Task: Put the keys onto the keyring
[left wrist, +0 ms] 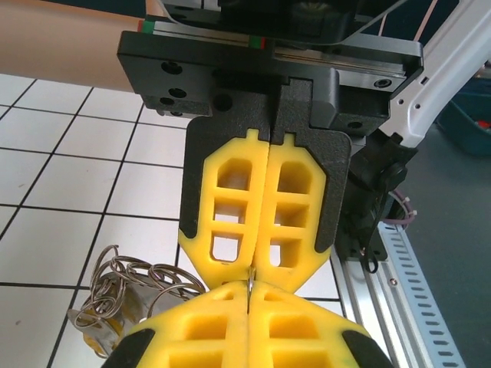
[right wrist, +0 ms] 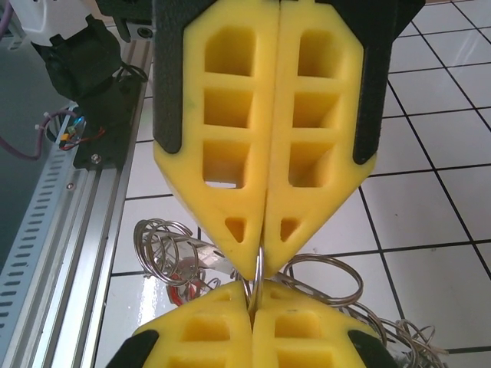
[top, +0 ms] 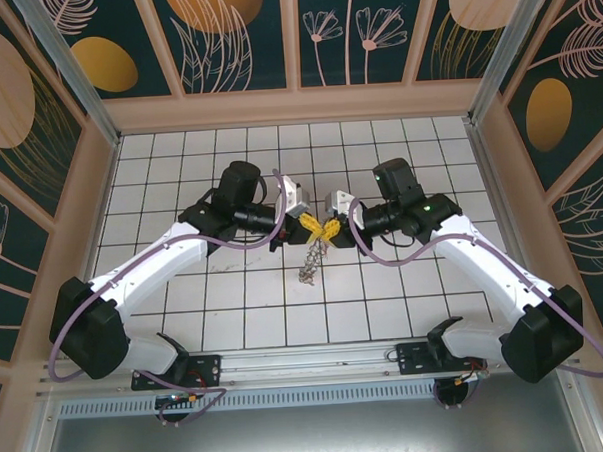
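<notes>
Near the middle of the tiled table [top: 404, 282], the left gripper [left wrist: 249, 295] and right gripper [right wrist: 252, 297] meet tip to tip. Each is pressed together on a thin loop of the keyring [right wrist: 259, 264]. Its tangle of rings and keys [left wrist: 96, 326] dangles beneath them.

A white tiled bench [top: 236, 319] with thin black grid lines lies under even, bright light. Dark teal wall panels [top: 243, 28] printed with orange discs and pale line-drawn leaves stand on three sides, set in a pale wooden frame [top: 296, 104]. A grey slotted metal rail [top: 319, 395] runs along the near edge.
</notes>
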